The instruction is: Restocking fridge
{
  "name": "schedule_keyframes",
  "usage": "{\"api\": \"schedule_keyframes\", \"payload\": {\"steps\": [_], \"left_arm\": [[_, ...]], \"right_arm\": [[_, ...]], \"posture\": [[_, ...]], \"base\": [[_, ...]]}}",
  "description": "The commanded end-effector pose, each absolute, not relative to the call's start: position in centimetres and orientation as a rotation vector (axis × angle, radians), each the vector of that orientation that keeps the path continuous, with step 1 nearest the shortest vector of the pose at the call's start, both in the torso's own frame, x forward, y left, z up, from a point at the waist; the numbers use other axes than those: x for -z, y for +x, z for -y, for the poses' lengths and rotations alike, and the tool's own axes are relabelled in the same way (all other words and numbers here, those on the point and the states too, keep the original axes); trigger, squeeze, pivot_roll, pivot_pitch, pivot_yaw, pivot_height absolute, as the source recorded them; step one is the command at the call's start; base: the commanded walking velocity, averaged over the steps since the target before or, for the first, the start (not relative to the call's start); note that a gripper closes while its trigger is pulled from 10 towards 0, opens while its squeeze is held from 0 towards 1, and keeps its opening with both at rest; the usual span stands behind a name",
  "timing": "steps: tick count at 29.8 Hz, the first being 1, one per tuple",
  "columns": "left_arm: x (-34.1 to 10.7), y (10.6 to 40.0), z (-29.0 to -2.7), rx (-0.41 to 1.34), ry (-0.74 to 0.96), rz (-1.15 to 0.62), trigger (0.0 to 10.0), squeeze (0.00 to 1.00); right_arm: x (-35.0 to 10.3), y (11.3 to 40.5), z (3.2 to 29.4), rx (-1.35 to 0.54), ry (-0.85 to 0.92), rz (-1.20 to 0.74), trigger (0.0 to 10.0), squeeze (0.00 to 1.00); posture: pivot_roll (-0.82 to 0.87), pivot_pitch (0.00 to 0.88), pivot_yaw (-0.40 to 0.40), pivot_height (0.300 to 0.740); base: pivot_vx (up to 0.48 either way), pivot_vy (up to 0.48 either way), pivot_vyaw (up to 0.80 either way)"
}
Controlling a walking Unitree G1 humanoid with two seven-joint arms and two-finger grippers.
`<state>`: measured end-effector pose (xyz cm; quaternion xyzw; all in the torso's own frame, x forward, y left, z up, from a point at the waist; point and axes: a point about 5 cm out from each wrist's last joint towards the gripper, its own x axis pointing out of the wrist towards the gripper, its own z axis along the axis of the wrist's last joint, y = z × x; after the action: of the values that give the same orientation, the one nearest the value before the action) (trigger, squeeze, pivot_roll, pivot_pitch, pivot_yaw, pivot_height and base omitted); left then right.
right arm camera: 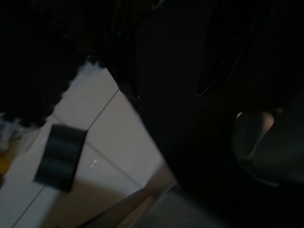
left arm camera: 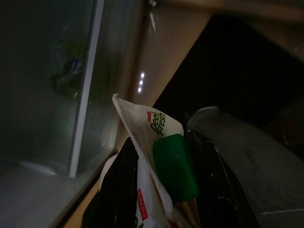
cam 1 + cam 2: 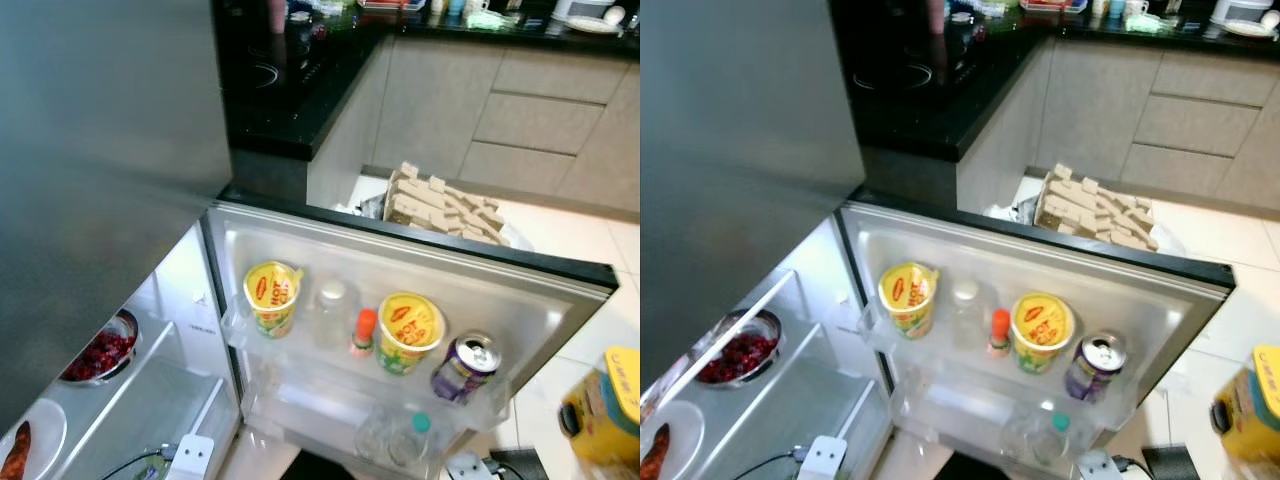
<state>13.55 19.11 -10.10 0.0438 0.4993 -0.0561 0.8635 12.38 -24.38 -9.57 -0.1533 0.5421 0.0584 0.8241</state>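
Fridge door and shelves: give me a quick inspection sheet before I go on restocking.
Surface: fridge door stands open; its upper rack is nearly full, the lower door bin has room.
Job's things: two yellow cups, clear bottle, small orange-capped bottle, purple can; teal-capped bottle lower down. Juice carton with green cap held by the left gripper.
Clutter: bowl of red berries and a plate on the inner shelves; yellow container on the floor.
Grippers: left shut on the carton; right wrist view too dark to judge.
Cables: black cable at bottom edge.
Surroundings: black counter, grey cabinets, cardboard divider box.
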Motion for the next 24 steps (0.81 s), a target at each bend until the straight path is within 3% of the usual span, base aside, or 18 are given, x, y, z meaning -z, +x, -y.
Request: {"api": "schedule_keyframes", "payload": {"steps": [1,10,19,24], "left_arm": [[10.38,12.99,-18.54,0.126,0.072,-1.069,10.0,0.0],[10.33,13.12,-18.59,0.128,0.078,-1.065,10.0,0.0],[10.39,12.97,-18.43,0.143,0.067,-1.07,10.0,0.0],[10.29,13.17,-18.62,0.127,0.061,-1.057,10.0,0.0]], "right_arm": [[9.74,12.2,23.98,-0.123,-0.308,-1.157,10.0,0.0],[9.75,12.14,24.01,-0.121,-0.305,-1.159,10.0,0.0],[9.76,12.05,24.05,-0.12,-0.305,-1.162,10.0,0.0],[9.76,12.06,24.06,-0.121,-0.305,-1.161,10.0,0.0]], "posture": [[-0.05,0.0,-0.013,0.74],[-0.05,0.0,-0.013,0.74],[-0.05,0.0,-0.013,0.74],[-0.05,0.0,-0.013,0.74]], "base": [[0.0,0.0,0.0],[0.0,0.0,0.0],[0.0,-0.403,0.0],[0.0,0.0,0.0]]}}
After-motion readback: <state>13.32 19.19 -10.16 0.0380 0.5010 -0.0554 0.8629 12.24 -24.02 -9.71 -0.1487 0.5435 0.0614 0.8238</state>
